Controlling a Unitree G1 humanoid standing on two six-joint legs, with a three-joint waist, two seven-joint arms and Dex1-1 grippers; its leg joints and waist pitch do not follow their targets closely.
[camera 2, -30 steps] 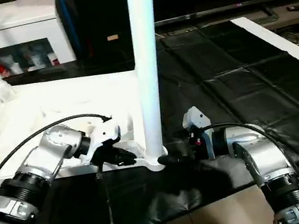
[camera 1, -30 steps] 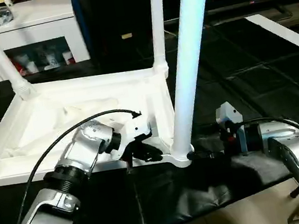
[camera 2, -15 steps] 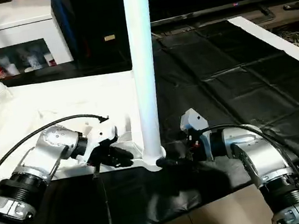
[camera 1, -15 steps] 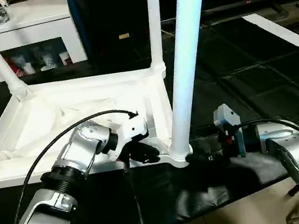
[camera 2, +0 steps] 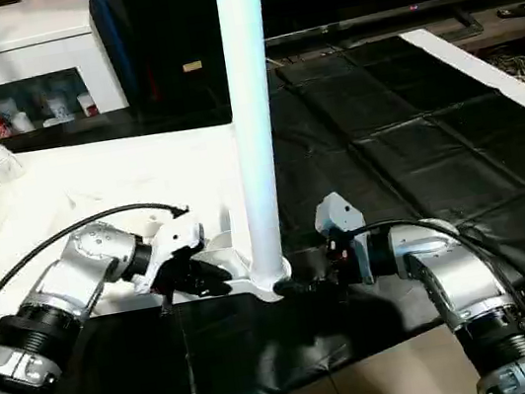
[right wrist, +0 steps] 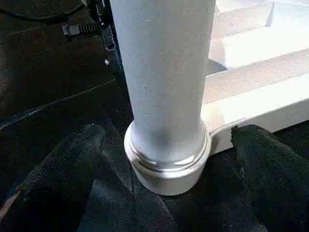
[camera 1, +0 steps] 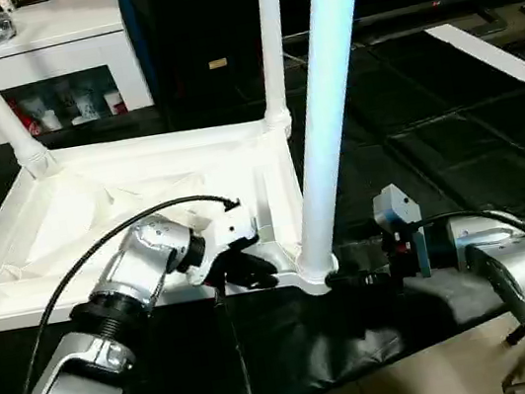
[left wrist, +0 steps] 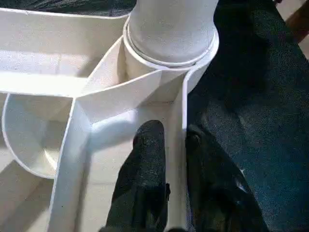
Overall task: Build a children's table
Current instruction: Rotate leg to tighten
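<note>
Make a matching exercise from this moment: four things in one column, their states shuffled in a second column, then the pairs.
1. left gripper
2. right gripper
3. nearest leg
4. tabletop

A. lies underside up on the black mat
B. stands upright in a corner socket
C. shut on the tabletop's rim
D. open, fingers either side of the socket

Pairs: 1-C, 2-D, 3-B, 4-A

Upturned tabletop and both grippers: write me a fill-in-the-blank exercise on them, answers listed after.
1. The left gripper is shut on the tabletop's ____.
2. The right gripper's fingers stand ____ on either side of the nearest leg.
3. That leg stands in a ____ socket.
4. The mat under the tabletop is ____.

Missing words: rim; open; corner; black
</note>
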